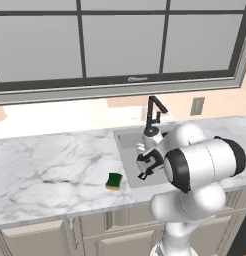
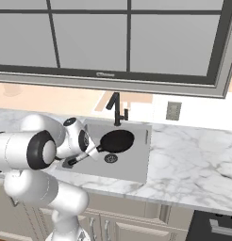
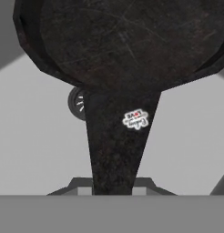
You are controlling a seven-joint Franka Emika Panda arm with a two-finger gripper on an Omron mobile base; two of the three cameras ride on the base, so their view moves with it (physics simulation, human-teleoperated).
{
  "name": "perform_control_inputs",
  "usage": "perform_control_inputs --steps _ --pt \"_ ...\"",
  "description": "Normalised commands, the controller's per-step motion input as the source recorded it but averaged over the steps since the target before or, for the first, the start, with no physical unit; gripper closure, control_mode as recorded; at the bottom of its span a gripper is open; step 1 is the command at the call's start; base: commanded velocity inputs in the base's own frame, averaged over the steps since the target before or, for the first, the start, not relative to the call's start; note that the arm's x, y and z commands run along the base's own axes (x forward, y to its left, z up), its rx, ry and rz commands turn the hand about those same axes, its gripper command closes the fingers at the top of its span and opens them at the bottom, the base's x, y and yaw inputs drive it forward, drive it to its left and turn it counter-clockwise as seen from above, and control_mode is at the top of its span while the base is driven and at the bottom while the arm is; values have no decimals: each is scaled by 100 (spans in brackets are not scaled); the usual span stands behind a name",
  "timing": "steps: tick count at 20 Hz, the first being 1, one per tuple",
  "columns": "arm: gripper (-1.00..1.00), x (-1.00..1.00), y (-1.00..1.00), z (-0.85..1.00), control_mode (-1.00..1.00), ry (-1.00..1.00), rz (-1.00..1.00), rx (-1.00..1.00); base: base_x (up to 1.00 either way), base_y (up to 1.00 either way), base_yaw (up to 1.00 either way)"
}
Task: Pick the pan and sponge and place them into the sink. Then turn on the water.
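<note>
The black pan (image 2: 117, 140) hangs over the grey sink (image 2: 136, 165), its round bowl above the dark drain (image 2: 111, 158). My gripper (image 2: 90, 151) is shut on the pan's long handle, which slants down to the left. In the hand view the pan (image 3: 118, 41) spreads across the top, its handle (image 3: 114, 145) runs down between my fingertips, and the drain (image 3: 76, 103) peeks out beneath it. The green and yellow sponge (image 1: 114, 181) lies on the marble counter just left of the sink (image 1: 126, 137). The black faucet (image 1: 154, 112) stands at the basin's back edge, with no stream visible.
White marble counter (image 1: 50, 165) stretches left of the sink and also right of it (image 2: 193, 155). A large window (image 1: 120, 40) sits behind. A wall outlet (image 2: 173, 111) is right of the faucet (image 2: 116, 108). Cabinet fronts run below the counter. A dark appliance (image 2: 217, 227) sits at the lower right.
</note>
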Motion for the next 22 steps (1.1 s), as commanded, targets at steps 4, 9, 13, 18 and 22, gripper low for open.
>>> perform_control_inputs --steps 4,9,13,18,22 --pt "100 18 -28 0 -100 0 0 0 0 0 0" --pt "100 18 -8 0 -100 0 0 1 0 0 0" --pt "100 21 0 -4 -100 0 0 6 0 0 0" --pt "100 28 0 -11 -100 0 0 7 0 0 0" --pt "100 36 1 -15 -100 0 0 5 0 0 0"
